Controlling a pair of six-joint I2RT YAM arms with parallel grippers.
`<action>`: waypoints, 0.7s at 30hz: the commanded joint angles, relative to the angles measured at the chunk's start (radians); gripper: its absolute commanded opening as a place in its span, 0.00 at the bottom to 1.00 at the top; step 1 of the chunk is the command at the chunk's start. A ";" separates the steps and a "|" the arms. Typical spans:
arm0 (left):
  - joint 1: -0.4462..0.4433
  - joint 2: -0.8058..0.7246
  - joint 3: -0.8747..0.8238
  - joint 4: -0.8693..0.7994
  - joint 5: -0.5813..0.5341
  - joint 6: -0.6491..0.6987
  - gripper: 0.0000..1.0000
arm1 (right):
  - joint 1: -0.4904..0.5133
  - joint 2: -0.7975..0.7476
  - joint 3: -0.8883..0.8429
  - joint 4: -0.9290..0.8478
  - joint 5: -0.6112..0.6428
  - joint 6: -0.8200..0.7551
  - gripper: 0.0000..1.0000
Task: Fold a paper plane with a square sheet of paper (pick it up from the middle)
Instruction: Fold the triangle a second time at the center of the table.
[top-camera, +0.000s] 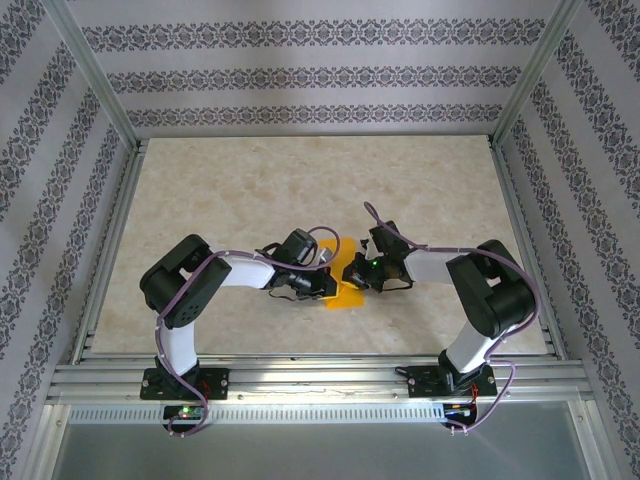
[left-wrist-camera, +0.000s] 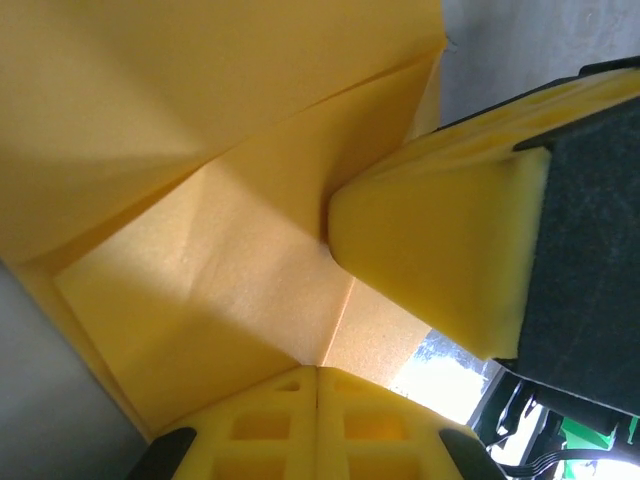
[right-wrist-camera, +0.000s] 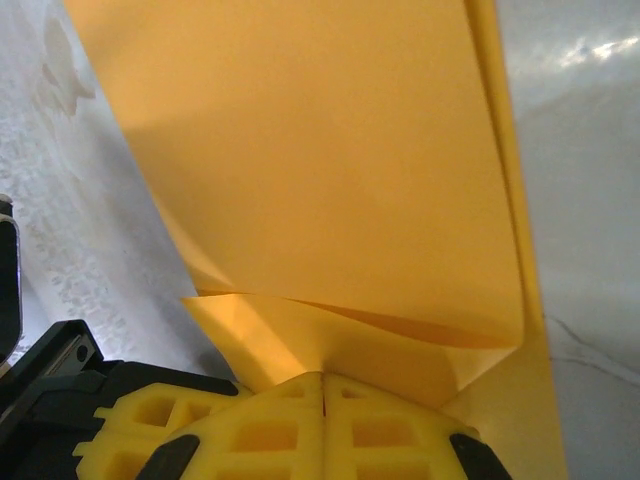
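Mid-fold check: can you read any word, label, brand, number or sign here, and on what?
Nothing legible.
The thin bright orange paper sheet is blank.
The patterned wallpaper bears only ornament.
Any marking on the left arm's black base plate is too small to read.

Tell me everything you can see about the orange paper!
The paper is thin, plain and bright orange. It is partly folded, with sharp creases and overlapping flaps. It sits in the middle of the pale marbled table, between the two arms, which hide part of it from above. The left gripper and the right gripper are both shut, each pinching it at a fold.
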 joint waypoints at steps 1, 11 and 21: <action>-0.002 0.036 -0.055 -0.029 -0.043 -0.037 0.00 | -0.018 0.031 -0.007 -0.018 0.098 -0.006 0.00; -0.002 0.026 -0.065 -0.032 -0.040 -0.023 0.00 | -0.144 0.019 -0.025 0.046 0.048 -0.041 0.00; -0.002 0.010 -0.074 -0.036 -0.038 -0.005 0.00 | -0.161 -0.078 -0.013 0.029 0.056 -0.063 0.00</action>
